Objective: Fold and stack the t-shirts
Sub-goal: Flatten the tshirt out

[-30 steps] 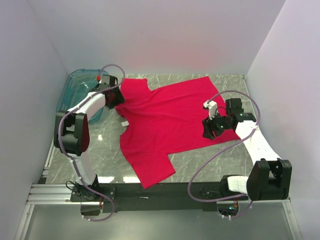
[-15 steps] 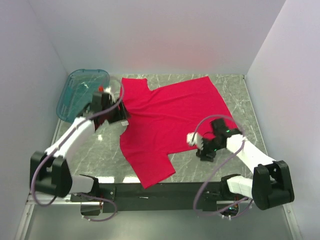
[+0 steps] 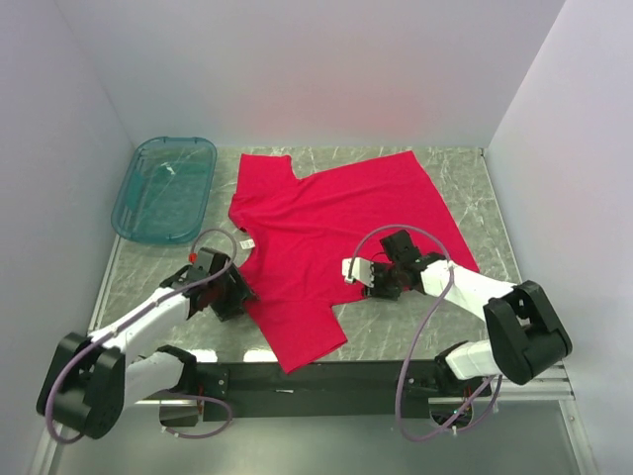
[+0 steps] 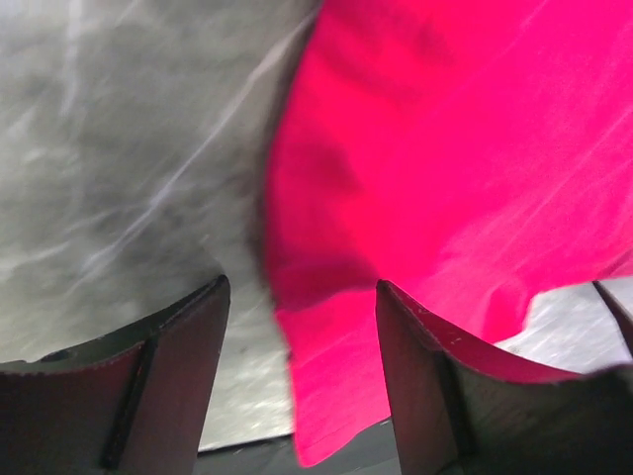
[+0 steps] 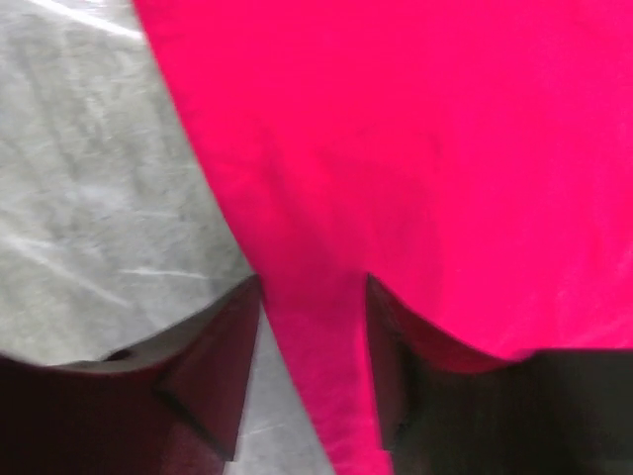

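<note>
The red t-shirt [image 3: 336,233] lies spread flat on the marble table, its white neck label [image 3: 246,242] at its left edge. My left gripper [image 3: 234,297] is low at the shirt's near-left edge. In the left wrist view it [image 4: 302,381] is open, with the cloth edge [image 4: 336,366] lying between the fingers. My right gripper [image 3: 374,285] is low at the shirt's near edge, by the notch next to the near sleeve. In the right wrist view it [image 5: 312,371] is open and straddles a strip of red cloth [image 5: 316,336].
A see-through teal tub [image 3: 165,188] stands at the far left, apart from the shirt. White walls close in the table on three sides. The black rail [image 3: 316,376] with the arm bases runs along the near edge, just under the near sleeve.
Both arms have swung toward the near side. The left gripper came from the far sleeve by the tub to the near-left edge. The right came from above the shirt's body to the near edge.
</note>
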